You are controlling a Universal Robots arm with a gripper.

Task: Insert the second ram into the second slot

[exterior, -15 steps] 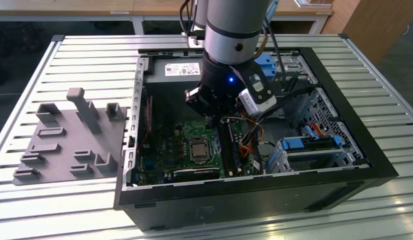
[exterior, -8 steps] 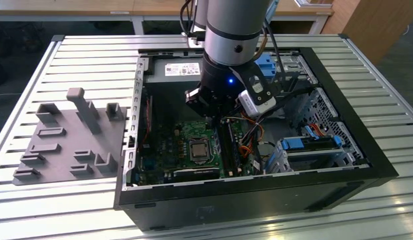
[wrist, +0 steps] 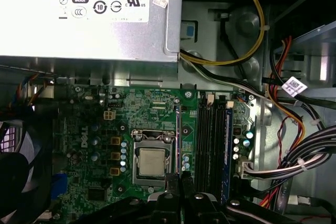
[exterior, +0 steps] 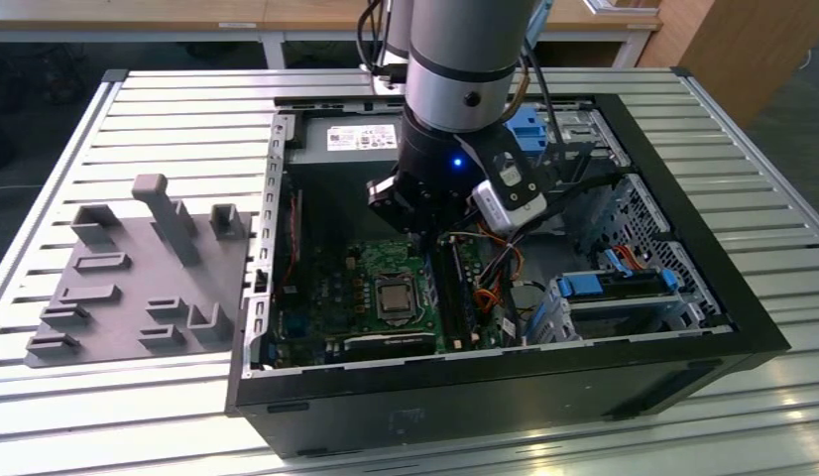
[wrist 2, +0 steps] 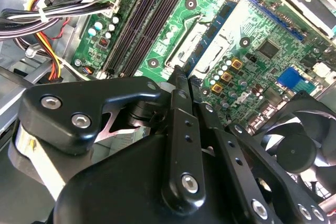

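Inside the open computer case, the claw pinches the second ram over the motherboard.

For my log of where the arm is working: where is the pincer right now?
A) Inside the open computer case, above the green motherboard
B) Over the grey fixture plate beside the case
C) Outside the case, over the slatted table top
A: in the exterior view the pincer hangs inside the open computer case, right above the green motherboard.
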